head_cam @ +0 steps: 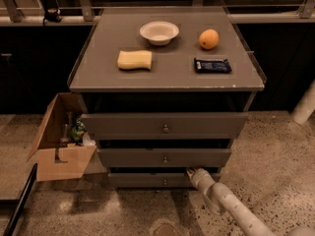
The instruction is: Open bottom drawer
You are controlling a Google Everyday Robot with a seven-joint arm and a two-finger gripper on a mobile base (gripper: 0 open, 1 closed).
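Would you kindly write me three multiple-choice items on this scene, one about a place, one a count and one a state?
1. Where is the gripper? A at the top drawer; B by the bottom drawer, right of its knob; C on the floor at far left.
2. How many things lie on the cabinet top? A two; B four; C six.
3. The cardboard box is: A open; B taped shut; C flattened.
Key: 1 B, its tip is low beside that knob. 2 B, bowl, sponge, orange, packet. 3 A, its flaps stand apart and contents show.
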